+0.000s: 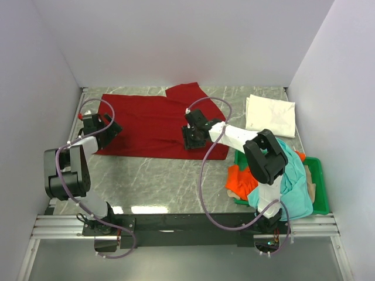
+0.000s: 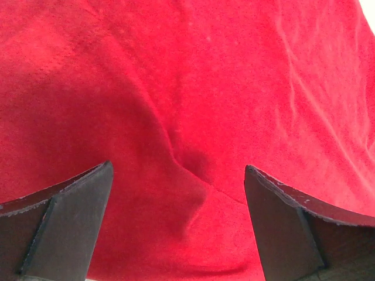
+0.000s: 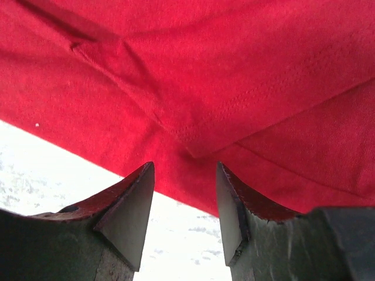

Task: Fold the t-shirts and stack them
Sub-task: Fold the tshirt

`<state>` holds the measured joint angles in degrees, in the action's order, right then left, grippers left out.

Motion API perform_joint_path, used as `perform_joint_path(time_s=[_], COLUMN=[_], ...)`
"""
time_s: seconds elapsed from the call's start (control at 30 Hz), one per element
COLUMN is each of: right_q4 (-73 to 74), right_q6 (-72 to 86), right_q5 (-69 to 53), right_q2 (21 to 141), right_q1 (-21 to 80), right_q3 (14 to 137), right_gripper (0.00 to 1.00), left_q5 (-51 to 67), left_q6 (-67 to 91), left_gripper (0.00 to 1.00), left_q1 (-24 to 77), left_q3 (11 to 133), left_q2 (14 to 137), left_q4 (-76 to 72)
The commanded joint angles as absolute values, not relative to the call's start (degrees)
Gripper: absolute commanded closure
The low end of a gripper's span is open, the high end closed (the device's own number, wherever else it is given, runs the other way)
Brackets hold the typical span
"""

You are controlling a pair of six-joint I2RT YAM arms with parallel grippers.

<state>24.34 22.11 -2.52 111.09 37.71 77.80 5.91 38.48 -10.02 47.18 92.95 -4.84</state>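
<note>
The left gripper [image 1: 97,125] is hovering released over the left edge of the red shirt [image 1: 149,120]; the right gripper [image 1: 193,137], jaws parted at the near hem, is seemingly grasping nothing.

The dark red t-shirt [image 1: 146,126] is soft matt knit cloth with a stitched hem, the counter [image 1: 164,181] looks like polished grey veined stone catching glossy reflections, and the green tray [image 1: 320,181] is smooth plastic.

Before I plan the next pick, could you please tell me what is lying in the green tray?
An orange t-shirt and a teal t-shirt lie bunched in the green tray, spilling over its rim. A beige cloth beneath them is partly covered.
</note>
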Motion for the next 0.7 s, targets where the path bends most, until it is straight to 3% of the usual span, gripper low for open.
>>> perform_joint_path(time_s=[0.0,0.67], right_q4=[24.25,25.84], right_q6=[22.24,21.88], right_q5=[-0.53,-1.06], right_q2=[112.67,116.46], right_q1=[37.35,36.65], right_q3=[81.29,84.02], right_gripper=[0.47,0.52], left_q5=[9.14,11.34], left_q6=[37.27,35.59], left_gripper=[0.01,0.01], left_q1=[-11.42,-16.08], left_q3=[46.5,43.77], left_q2=[93.16,91.41], left_q4=[-8.79,-9.66])
